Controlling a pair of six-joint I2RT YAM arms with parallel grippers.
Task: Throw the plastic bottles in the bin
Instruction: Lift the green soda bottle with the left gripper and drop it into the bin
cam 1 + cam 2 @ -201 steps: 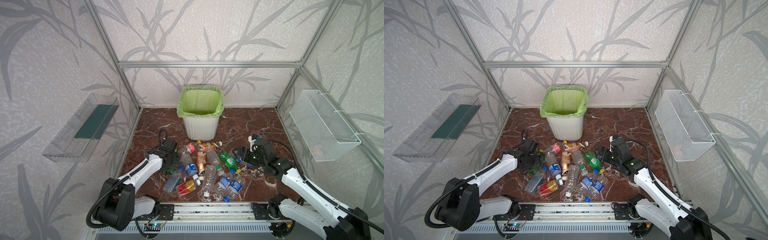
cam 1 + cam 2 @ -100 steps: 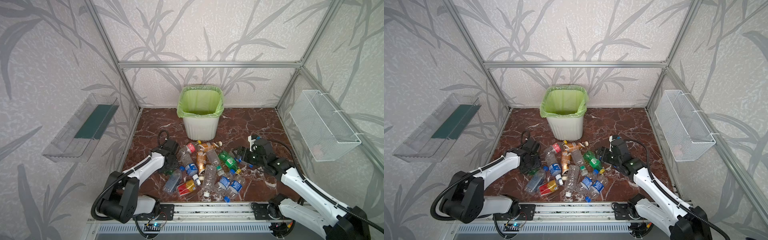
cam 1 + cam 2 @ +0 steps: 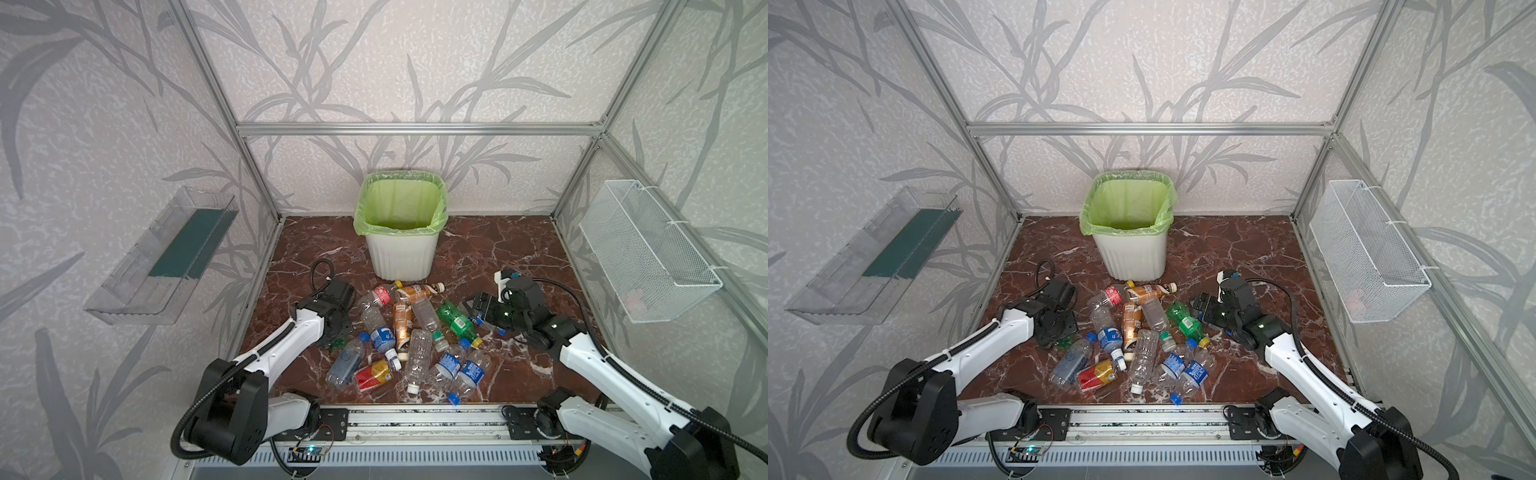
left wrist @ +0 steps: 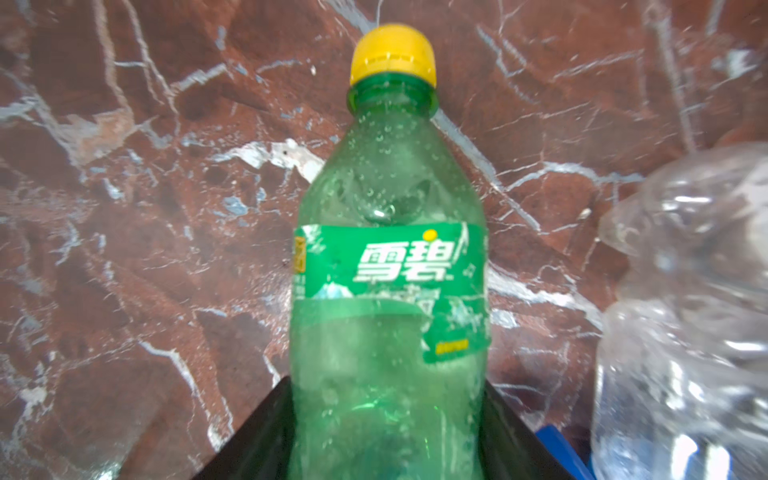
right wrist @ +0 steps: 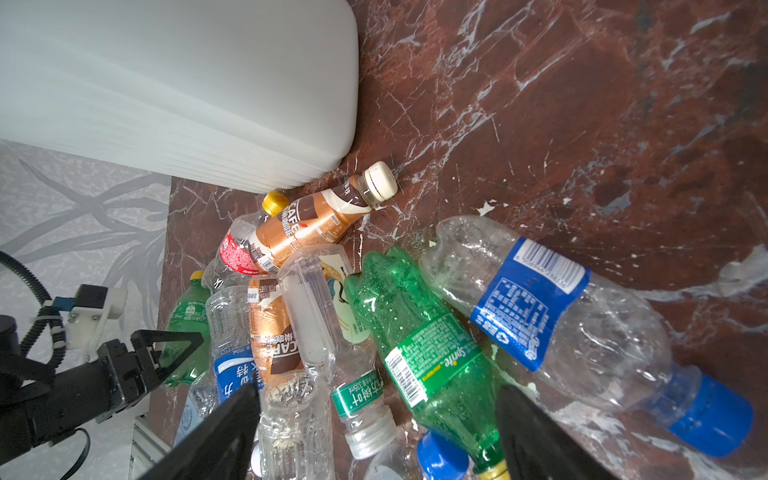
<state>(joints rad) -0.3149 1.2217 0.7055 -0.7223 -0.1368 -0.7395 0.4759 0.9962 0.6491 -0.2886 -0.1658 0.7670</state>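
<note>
- The bin point(image 3: 401, 255) stands at the back of the counter point(image 3: 498, 249); only its green bag point(image 3: 399, 203) shows inside.
- The bottles point(image 3: 409, 338) lie heaped on the counter before the bin, pointing all ways.
- Left end effector point(image 4: 386, 386) is closing on a green bottle point(image 4: 390, 270) at the heap's left edge; the bottle lies flat, yellow cap away from the fingers.
- Right end effector point(image 5: 378, 390) hangs wide over the heap's right side.
- Heap and bin sit as a second ago.

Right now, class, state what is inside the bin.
Inside the bin, both top views show only its light-green bag; no bottle shows. The bin's near wall covers the bottom, so anything lying there cannot be seen.
</note>
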